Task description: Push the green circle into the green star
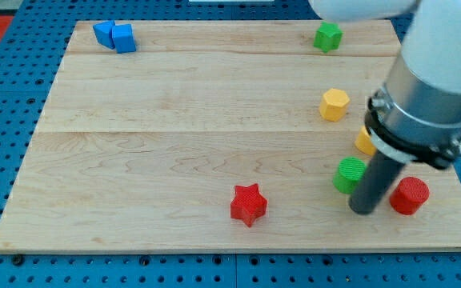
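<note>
The green circle [347, 174] lies at the view's lower right of the wooden board. The green star [327, 37] sits near the board's top edge, far above the circle. My tip [362, 210] rests on the board just right of and slightly below the green circle, touching or nearly touching it, with the red circle [410, 196] on its other side. The arm's grey body hides part of the board's right side.
A yellow hexagon [334, 105] lies between the green circle and the green star. A yellow block [364, 142] is partly hidden behind the arm. A red star [248, 205] is at bottom centre. Two blue blocks [115, 36] sit at the top left.
</note>
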